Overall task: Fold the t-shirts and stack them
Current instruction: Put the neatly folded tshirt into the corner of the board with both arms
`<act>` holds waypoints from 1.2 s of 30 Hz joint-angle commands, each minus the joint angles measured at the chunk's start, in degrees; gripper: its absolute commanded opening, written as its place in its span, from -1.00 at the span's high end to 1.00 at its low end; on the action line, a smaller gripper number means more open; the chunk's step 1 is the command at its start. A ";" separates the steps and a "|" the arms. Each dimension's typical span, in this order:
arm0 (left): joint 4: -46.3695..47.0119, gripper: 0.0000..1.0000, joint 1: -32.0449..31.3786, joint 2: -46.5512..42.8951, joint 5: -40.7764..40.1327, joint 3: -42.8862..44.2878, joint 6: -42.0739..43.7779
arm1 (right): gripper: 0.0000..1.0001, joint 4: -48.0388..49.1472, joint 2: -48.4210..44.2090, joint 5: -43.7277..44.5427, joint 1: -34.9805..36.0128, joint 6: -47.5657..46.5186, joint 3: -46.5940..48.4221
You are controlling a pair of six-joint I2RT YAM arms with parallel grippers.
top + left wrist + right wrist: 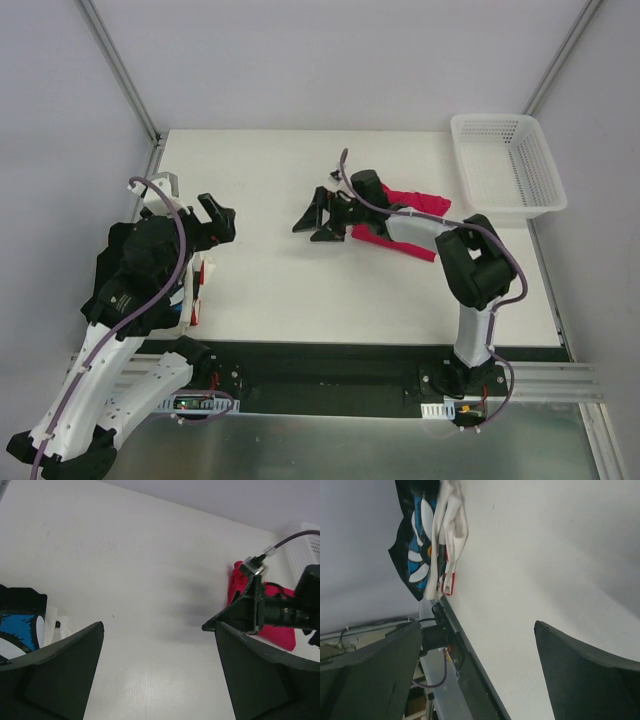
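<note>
**A:** Where is the crimson-pink short-sleeved cloth t-shirt found?

**B:** It is seen bunched on the white surface, right of centre and partly hidden under the right arm. A stack topped by a black tee with blue-and-white print is kept at the left edge.

**A:** How is it expected to handle?

**B:** It is judged light and limp, best pinched at a hem or shoulder edge. The right pincer is spread and empty, just beside it. The left pincer is likewise spread, near the stack.

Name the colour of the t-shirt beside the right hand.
Plain crimson-pink t-shirt; shows best in top external view.
</note>
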 commanded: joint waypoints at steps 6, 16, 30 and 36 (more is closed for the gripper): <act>0.82 -0.87 0.62 -1.48 6.89 -0.42 2.22 | -0.93 25.25 15.54 -8.35 8.89 17.48 7.08; -2.24 -0.88 0.62 0.80 -0.02 0.37 1.26 | -0.93 20.54 23.38 -9.59 12.77 19.00 20.29; -23.70 -0.96 5.78 16.88 -20.27 2.49 -11.58 | -0.93 12.08 13.01 -7.57 7.59 8.62 9.57; -31.34 -0.96 10.46 25.41 -15.69 2.84 -11.41 | -0.93 11.65 10.55 -6.86 4.07 6.78 7.19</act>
